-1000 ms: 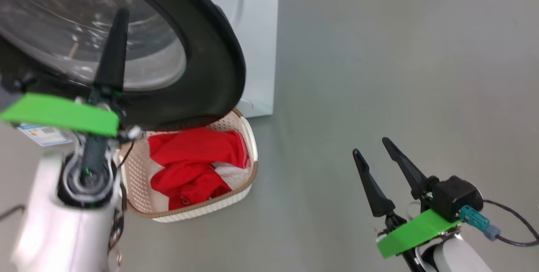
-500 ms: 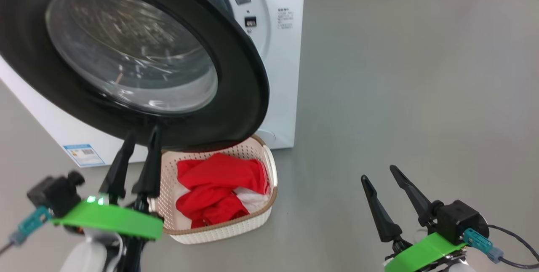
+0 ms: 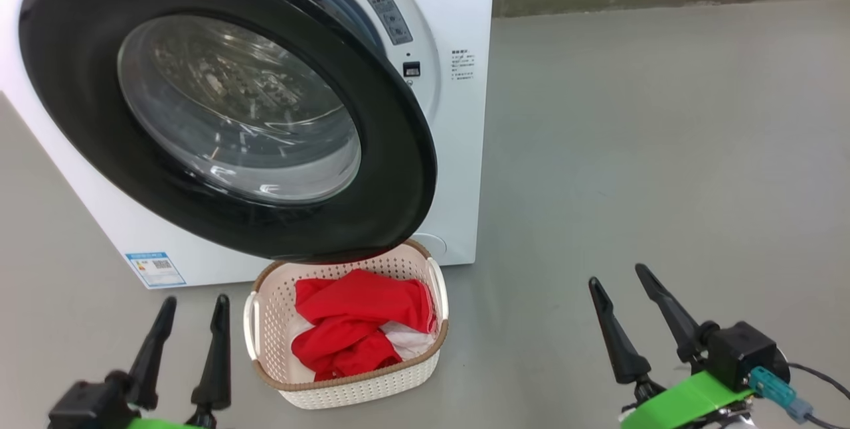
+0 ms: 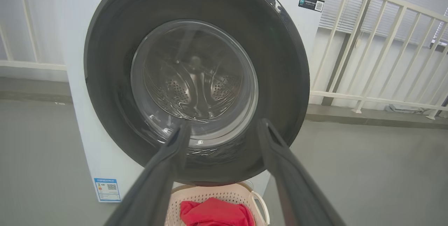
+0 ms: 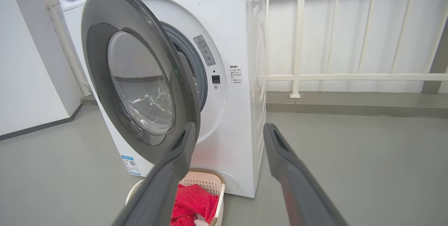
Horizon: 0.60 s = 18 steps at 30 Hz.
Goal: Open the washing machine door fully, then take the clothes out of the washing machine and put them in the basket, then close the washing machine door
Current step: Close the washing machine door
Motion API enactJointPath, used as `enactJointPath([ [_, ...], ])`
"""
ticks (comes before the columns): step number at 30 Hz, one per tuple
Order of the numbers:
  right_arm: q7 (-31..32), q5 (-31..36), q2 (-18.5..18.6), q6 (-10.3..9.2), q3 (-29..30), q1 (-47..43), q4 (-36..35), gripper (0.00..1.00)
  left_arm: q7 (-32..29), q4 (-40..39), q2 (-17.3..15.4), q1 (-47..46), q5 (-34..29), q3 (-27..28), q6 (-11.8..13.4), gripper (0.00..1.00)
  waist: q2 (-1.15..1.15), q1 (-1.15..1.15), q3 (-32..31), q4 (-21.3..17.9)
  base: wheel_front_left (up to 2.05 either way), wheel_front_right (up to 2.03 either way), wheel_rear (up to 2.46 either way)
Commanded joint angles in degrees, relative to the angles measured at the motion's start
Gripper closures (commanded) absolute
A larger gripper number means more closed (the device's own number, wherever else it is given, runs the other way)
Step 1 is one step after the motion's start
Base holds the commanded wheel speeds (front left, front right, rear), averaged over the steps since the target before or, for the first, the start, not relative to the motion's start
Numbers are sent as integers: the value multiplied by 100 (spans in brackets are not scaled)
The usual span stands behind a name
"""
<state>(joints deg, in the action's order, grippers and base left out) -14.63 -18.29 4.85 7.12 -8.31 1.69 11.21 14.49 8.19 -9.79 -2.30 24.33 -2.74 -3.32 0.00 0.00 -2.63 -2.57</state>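
Floor [image 3: 631, 150]: smooth grey.
Clothes [image 3: 358, 313]: in the basket [image 3: 358, 389], under the washing machine door [image 3: 392, 170], which I see ajar.
Left gripper [image 3: 194, 303], right gripper [image 3: 617, 276]: spread, empty.
Risk: my soft push may fail to latch it.

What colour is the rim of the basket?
Brown, on the cream-white basket; clearest in the head view.

Barring the way into the washing machine [image 3: 458, 117] with the washing machine door [image 3: 232, 110], standing part-open and overhanging the back rim of the basket [image 3: 358, 392]. Leaving the basket's front reachable from above; keeping grey floor [image 3: 631, 150] open rightward.
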Motion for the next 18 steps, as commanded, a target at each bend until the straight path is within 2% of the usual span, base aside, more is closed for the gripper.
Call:
enactJointPath([
  [1, -37, -9, 7, 36, -87, 28, -155, 0, 50, -195, -97, -74, -272, 275, 18, 0, 0, 0, -38, 17, 0, 0, 0],
  [10, -37, 14, 12, 36, 63, -71, -213, 0, 51, -333, 29, 322, -1121, 634, 30, 0, 0, 0, -133, 69, 0, 0, 0],
  [18, -37, 28, 14, 36, 138, -121, -206, 0, 51, -283, 217, 479, -1255, 889, -52, 0, 0, 0, -176, 92, 0, 0, 0],
])
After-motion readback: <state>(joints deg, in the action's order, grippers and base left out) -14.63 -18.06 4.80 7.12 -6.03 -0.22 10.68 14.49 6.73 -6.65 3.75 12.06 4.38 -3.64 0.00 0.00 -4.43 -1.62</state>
